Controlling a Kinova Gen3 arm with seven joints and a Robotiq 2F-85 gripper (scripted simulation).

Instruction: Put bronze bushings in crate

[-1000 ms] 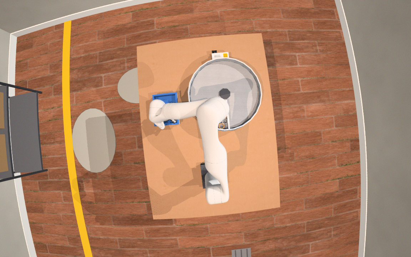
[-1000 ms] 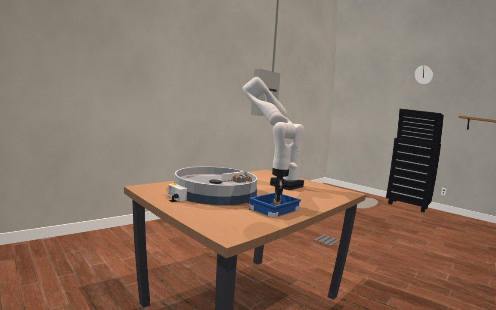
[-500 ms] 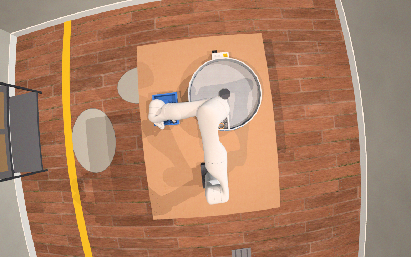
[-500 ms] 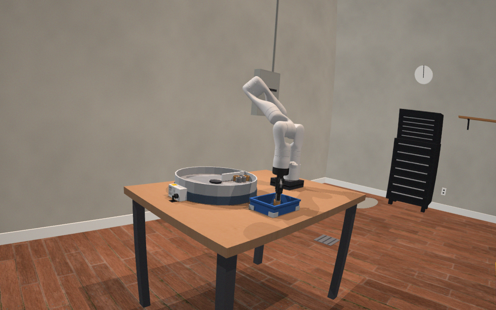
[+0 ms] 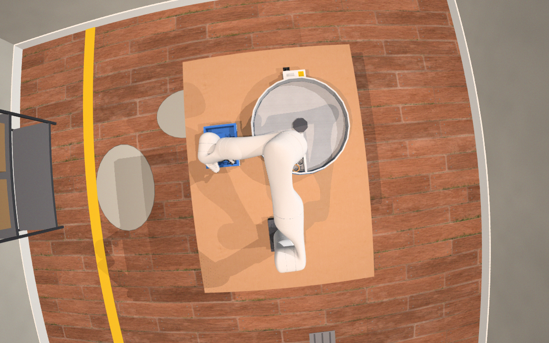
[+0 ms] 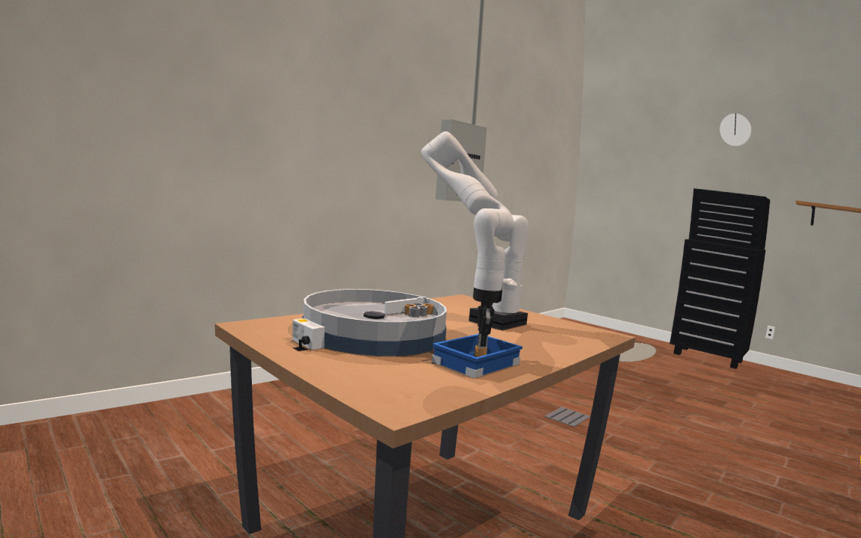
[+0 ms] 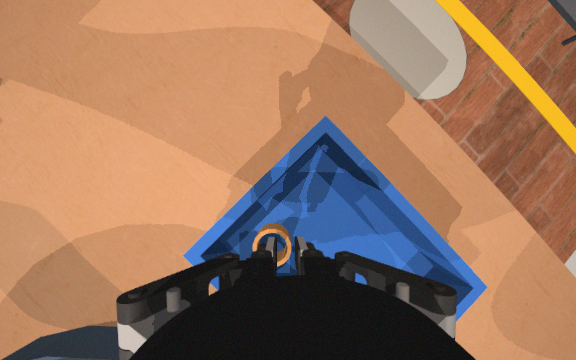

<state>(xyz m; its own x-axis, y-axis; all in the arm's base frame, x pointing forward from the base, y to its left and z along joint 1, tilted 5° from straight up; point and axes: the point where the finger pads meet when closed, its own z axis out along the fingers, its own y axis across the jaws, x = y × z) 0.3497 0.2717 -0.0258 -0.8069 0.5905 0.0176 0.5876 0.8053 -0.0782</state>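
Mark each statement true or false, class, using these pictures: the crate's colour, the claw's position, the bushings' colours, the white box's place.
1. The crate is blue. True.
2. The claw is over the turning table. False: it reaches into the crate.
3. A bronze bushing shows inside the crate. True.
4. Every bushing on the turning table is bronze. False: grey ones are there too.
5. The white box is beside the turning table. True.
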